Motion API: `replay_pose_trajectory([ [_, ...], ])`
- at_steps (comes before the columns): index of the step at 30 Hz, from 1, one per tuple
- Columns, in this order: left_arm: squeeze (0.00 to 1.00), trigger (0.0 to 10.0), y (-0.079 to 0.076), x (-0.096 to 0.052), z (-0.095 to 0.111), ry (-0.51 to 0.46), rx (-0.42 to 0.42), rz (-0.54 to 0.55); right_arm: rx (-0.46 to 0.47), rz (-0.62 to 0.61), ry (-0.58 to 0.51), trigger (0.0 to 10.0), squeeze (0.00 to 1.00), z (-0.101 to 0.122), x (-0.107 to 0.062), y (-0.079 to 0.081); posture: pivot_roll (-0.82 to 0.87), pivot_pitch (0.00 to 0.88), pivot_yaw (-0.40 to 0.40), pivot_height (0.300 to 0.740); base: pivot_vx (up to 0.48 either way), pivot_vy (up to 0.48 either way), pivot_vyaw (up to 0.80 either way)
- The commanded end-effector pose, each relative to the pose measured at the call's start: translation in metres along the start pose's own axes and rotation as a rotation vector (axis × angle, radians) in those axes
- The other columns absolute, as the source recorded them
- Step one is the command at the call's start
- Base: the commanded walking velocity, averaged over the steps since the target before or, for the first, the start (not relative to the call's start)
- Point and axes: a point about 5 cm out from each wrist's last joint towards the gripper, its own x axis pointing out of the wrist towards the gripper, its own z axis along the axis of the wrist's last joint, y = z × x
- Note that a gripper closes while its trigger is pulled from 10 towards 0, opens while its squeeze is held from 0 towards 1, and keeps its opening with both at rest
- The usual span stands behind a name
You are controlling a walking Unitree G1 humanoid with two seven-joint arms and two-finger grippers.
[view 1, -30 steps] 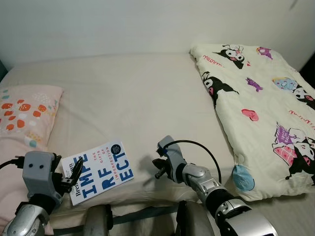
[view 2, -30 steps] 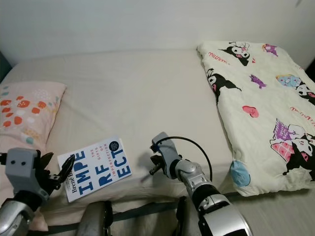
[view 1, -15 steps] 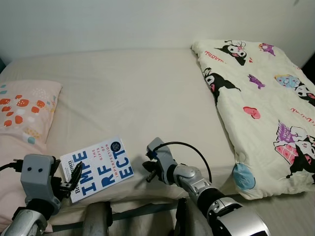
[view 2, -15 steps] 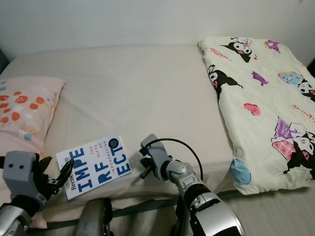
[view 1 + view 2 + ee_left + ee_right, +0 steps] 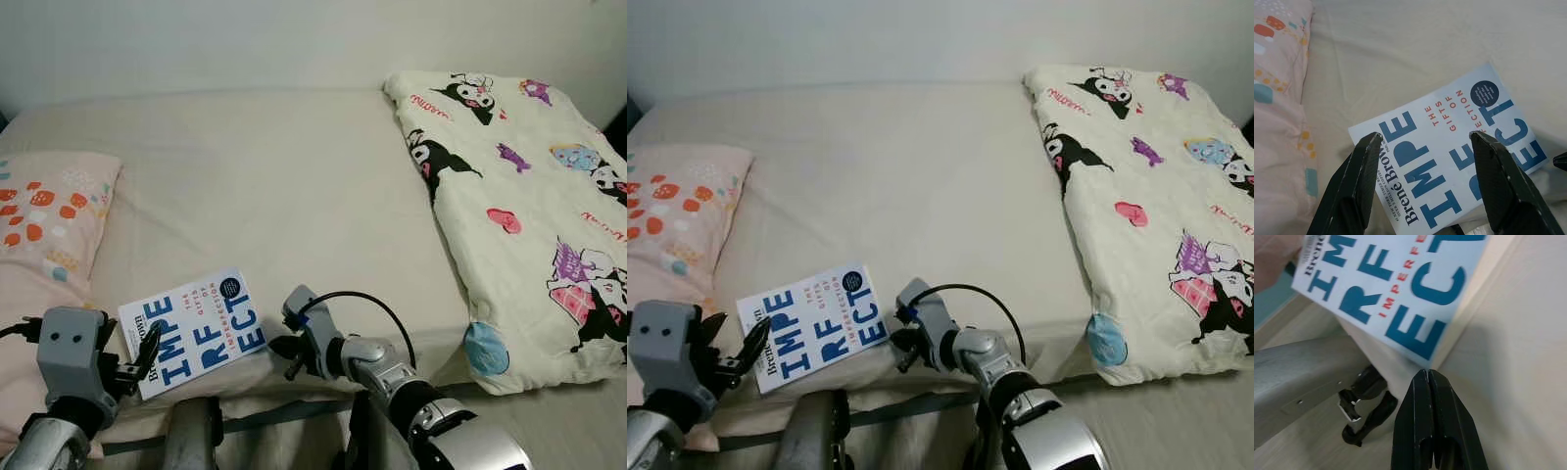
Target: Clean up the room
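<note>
On the bed (image 5: pixel 274 166), the book (image 5: pixel 196 331) lies at the near edge, so I could nudge it off. My left gripper (image 5: pixel 1422 169) is spread over it; my right gripper (image 5: pixel 1432 418) is pressed together beside it.

White book (image 5: pixel 195 331) with blue lettering; pink strawberry-print pillow (image 5: pixel 44 223); cream cartoon-print quilt (image 5: pixel 519 196); beige sheet (image 5: pixel 265 186).
</note>
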Motion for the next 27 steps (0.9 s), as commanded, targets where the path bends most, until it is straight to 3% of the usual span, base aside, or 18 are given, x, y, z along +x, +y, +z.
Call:
replay_pose_trajectory([
  [1, 0.0, 10.0, 0.005, -0.004, 0.0, 0.018, 0.014, 0.004, 0.021, 0.031, 0.016, 1.2, 0.0, -0.01, 0.0, 0.006, 0.23, 0.288, -0.118, 0.591, 0.0, 0.0, 0.0],
  [11, 0.0, 10.0, 0.007, -0.007, 0.002, 0.018, 0.013, 0.004, 0.019, 0.12, 0.02, 2.4, 0.0, -0.016, 0.002, 0.017, 0.22, 0.287, -0.122, 0.591, 0.0, 0.0, 0.0],
  [14, 0.0, 10.0, 0.005, -0.007, 0.002, 0.017, -0.002, -0.01, 0.0, 0.034, 0.064, 2.2, 0.0, -0.02, -0.003, 0.008, 0.22, 0.287, -0.124, 0.591, 0.0, 0.0, 0.0],
  [15, 0.0, 10.0, 0.005, -0.008, 0.002, 0.019, -0.003, -0.015, 0.017, -0.025, 0.075, 1.1, 0.0, -0.022, -0.005, 0.003, 0.22, 0.286, -0.124, 0.591, 0.0, 0.0, 0.0],
  [21, 0.0, 10.0, 0.002, -0.008, 0.0, 0.028, -0.008, -0.037, 0.117, -0.163, 0.125, 1.4, 0.0, -0.033, -0.015, -0.011, 0.21, 0.284, -0.121, 0.591, 0.0, 0.0, 0.0],
  [23, 0.0, 10.0, 0.002, -0.007, 0.0, 0.03, -0.009, -0.043, 0.124, -0.179, 0.137, 1.1, 0.0, -0.034, -0.016, -0.012, 0.21, 0.283, -0.116, 0.591, 0.0, 0.0, 0.0],
  [24, 0.0, 10.0, 0.002, -0.007, -0.001, 0.031, -0.009, -0.047, 0.128, -0.19, 0.145, 0.5, 0.0, -0.035, -0.017, -0.013, 0.21, 0.283, -0.116, 0.591, 0.0, 0.0, 0.0],
  [27, 0.0, 10.0, 0.003, -0.007, 0.0, 0.034, -0.009, -0.052, 0.144, -0.262, 0.156, 0.5, 0.0, -0.036, -0.019, -0.019, 0.21, 0.281, -0.112, 0.591, 0.0, 0.0, 0.0],
])
